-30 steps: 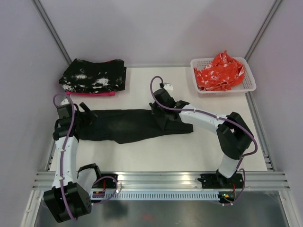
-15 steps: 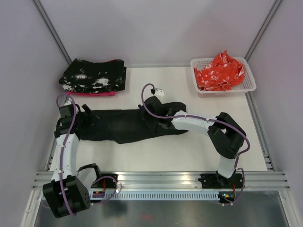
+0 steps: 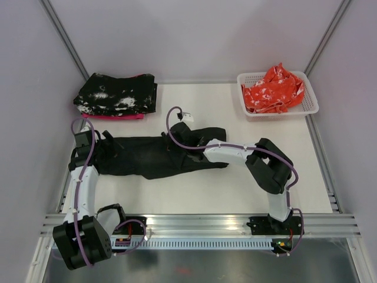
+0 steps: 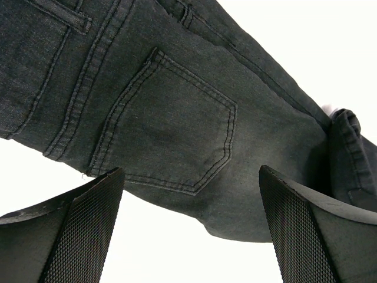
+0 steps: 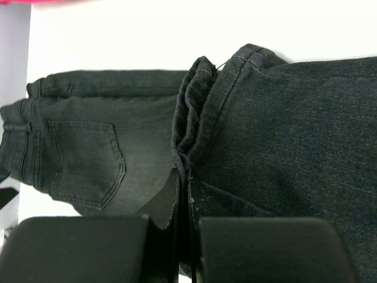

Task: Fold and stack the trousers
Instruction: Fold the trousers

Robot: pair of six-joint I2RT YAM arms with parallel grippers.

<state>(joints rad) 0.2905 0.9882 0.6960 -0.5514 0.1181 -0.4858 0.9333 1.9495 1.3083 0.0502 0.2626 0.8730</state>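
**Black trousers on table: right claw clamped on a leg fold, left claw spread over the seat**

Surface: flat cream-white rectangular table (image 3: 235, 188), pale walls on three sides.

Task item: plain black long-legged trousers of thin cloth (image 3: 141, 158). They lie lengthwise across the left and middle of the table. The waist end is at the left. The legs run to the right, and a bunched part of the cloth is lifted over the rest near the centre. Left wrist view: stitched back pocket faces up, waistband seams beside it.

Left white-and-black arm (image 3: 82, 188) reaches up along the table's left edge. Right white-and-black arm (image 3: 235, 152) bends at the elbow and lies leftward above the trouser legs.

Far left corner: folded stack of black cloth speckled with white (image 3: 115, 94), resting on a pink folded cloth (image 3: 115, 116). It sits near the trousers' waist end but apart from it.

Far right corner: white plastic lattice basket (image 3: 311, 105) holding crumpled orange-red cloth with small white print (image 3: 272, 87), well apart from the trousers.

Left gripper (image 4: 188, 177): fingers wide apart over the seat of the trousers, nothing between them gripped. Contact with the cloth cannot be told.

Right gripper (image 5: 181, 197): fingers pressed together, clamped on a bunched fold of the trousers just beside a hemmed edge.
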